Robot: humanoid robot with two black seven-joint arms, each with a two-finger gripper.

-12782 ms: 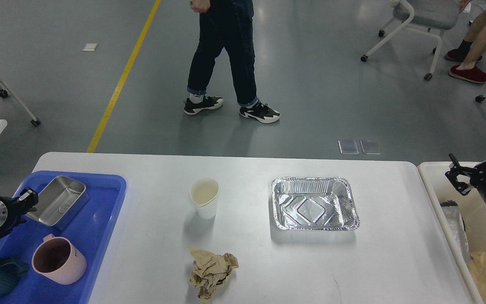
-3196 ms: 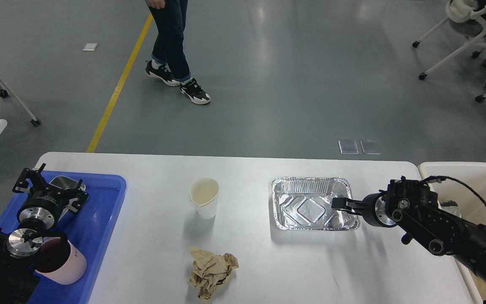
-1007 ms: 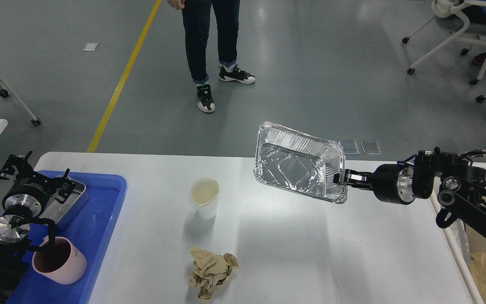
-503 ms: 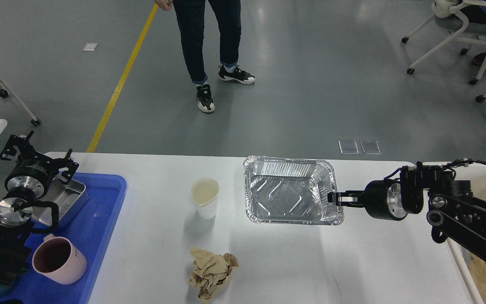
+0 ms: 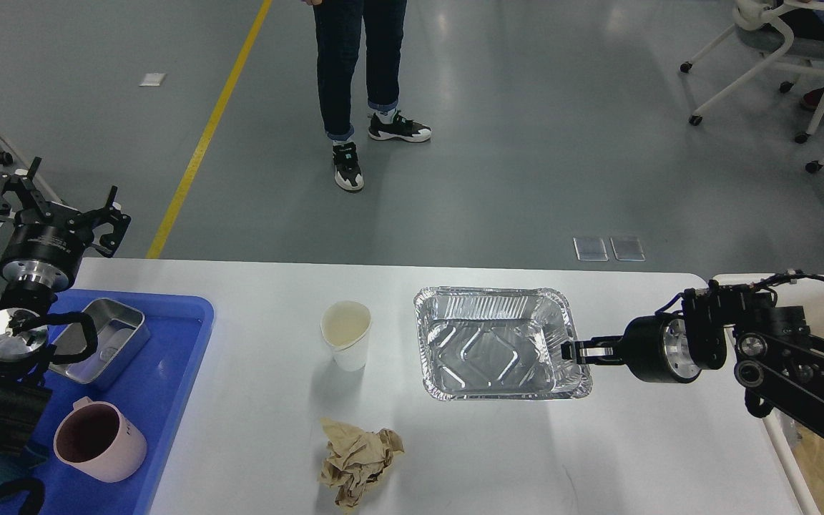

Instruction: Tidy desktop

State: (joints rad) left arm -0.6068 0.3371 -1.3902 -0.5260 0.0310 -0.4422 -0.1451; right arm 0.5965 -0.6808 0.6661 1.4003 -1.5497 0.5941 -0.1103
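Right end effector (image 5: 571, 352) clamped on foil tray (image 5: 498, 343) rim above desktop (image 5: 455, 443); left end effector (image 5: 54, 207) spread apart.

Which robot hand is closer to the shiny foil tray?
The right. The right gripper pinches the right rim of the foil tray with its fingers. The left gripper is raised far off to the tray's left, above the blue tray, open and holding nothing.
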